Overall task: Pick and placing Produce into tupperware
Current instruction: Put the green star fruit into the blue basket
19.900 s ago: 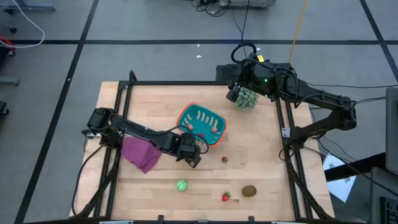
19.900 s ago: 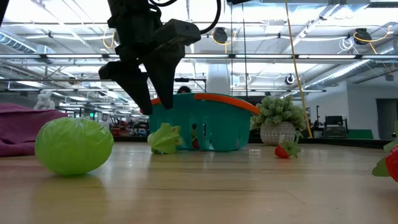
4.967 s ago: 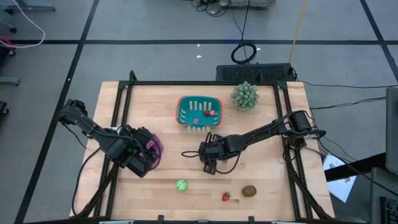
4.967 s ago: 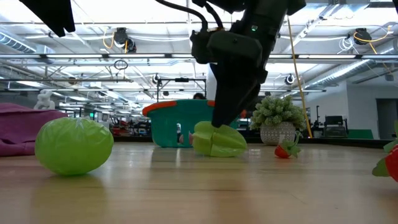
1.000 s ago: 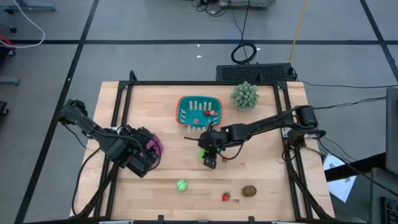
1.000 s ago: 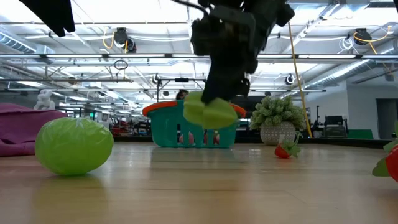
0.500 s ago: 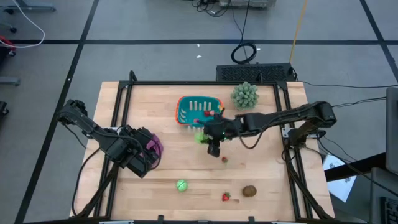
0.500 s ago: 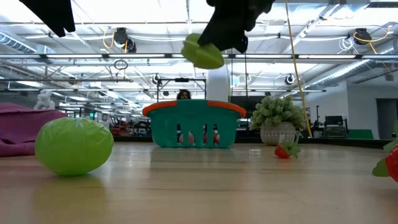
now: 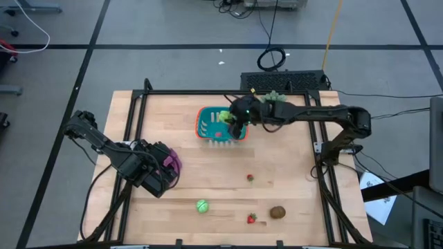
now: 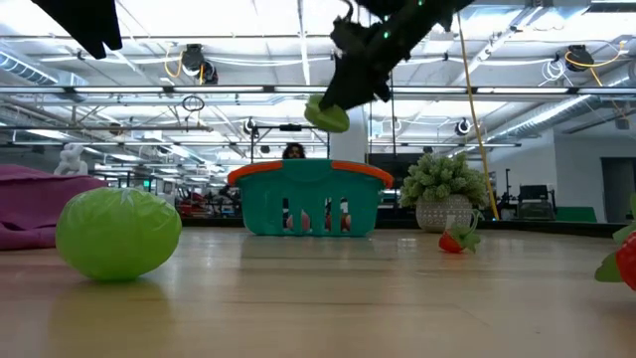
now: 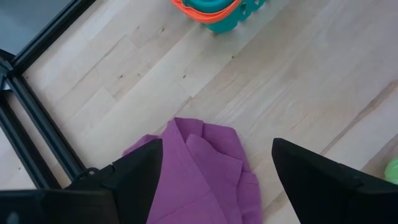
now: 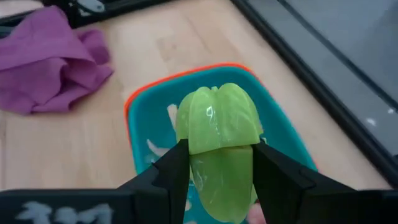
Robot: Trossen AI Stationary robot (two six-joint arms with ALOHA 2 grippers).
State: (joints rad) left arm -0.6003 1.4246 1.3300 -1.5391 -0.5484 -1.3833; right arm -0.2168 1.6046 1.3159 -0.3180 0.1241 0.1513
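The tupperware (image 9: 220, 126) is a teal basket with an orange rim, standing at the table's far middle with small red pieces inside. My right gripper (image 9: 230, 119) hovers over it, shut on a pale-green ribbed produce piece (image 12: 217, 134), which the low view shows above the rim (image 10: 328, 116). On the wood lie a green ball (image 9: 201, 205), two red strawberries (image 9: 250, 178) (image 9: 251, 218) and a brown kiwi (image 9: 277, 211). My left gripper (image 11: 216, 149) stands open above the purple cloth (image 11: 199, 171) at the left. My right gripper pinches the green piece by its two sides (image 12: 189, 155) between its two fingers (image 12: 174, 171); the piece's far end sticks out past the fingertips. The fingers slant down, coming from the table's right. The piece hangs clear of everything, above the basket's opening (image 12: 155, 124).
A spiky pale-green plant ball (image 9: 275, 101) in a white pot (image 10: 443, 212) stands just right of the basket, partly under my right arm. Black frame rails (image 9: 136, 117) run along the table's left, right and far sides.
My right gripper has carried the green piece up and toward the far edge, from above the table's middle to over the basket, tipping nearer to level on the way. The piece has stayed in the fingers.
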